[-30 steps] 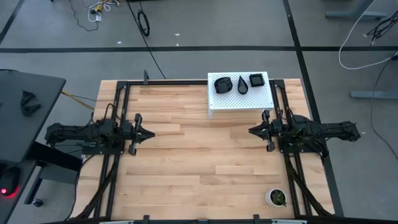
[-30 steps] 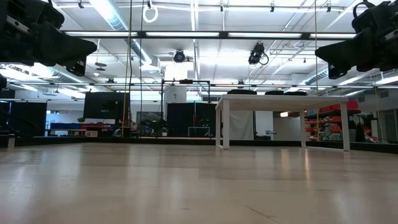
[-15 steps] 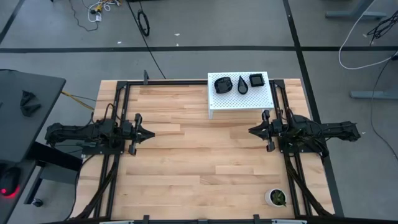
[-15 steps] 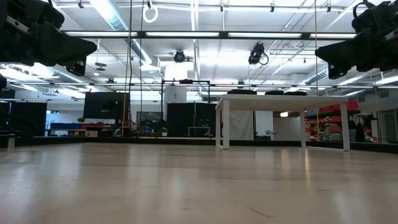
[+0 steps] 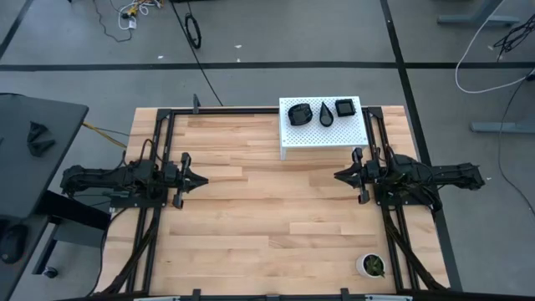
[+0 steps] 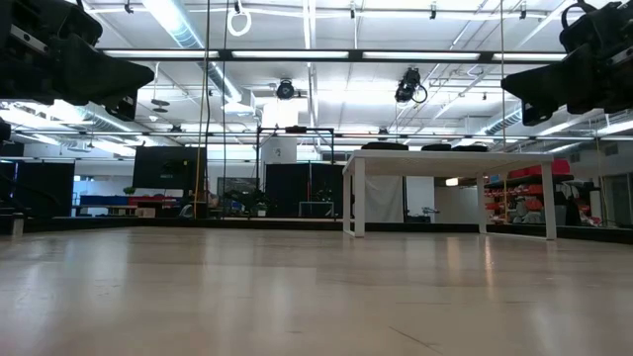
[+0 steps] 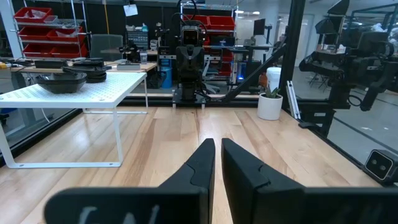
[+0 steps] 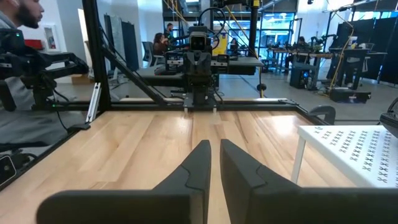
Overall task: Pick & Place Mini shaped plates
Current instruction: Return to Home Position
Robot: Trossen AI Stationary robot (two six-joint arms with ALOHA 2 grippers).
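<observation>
Found both arms laid out low and level, one along each side edge of the counter (image 5: 267, 226), pointing inward at each other across the bare middle.

Located left end effector (image 5: 203, 179) just inside the left edge, about midway between far and near edges, well apart from everything. Read its fingers (image 7: 202, 163) in the left wrist view as drawn together with only a sliver between them, gripping nothing.

Located right end effector (image 5: 338, 175) just inside the right edge at matching depth, near the front of the white shelf (image 5: 322, 140) but not touching it. Read its fingers (image 8: 198, 163) likewise closed to a thin slit, empty.

Checked the low view: both arms held clear above the counter surface, at the upper corners.

Located mini shaped plates (image 7: 61, 83) on top of the perforated shelf, standing at the far edge of the counter, right of centre. Counted three black stacks in a row, set apart from one another: rounded stack (image 5: 298, 114) leftmost, drop-shaped stack (image 5: 326, 114) in the middle, square stack (image 5: 344, 108) rightmost. Could not count plates per stack.

Noted small white cup (image 5: 370, 265) with green contents by the near right corner, well apart from arms and shelf.
</observation>
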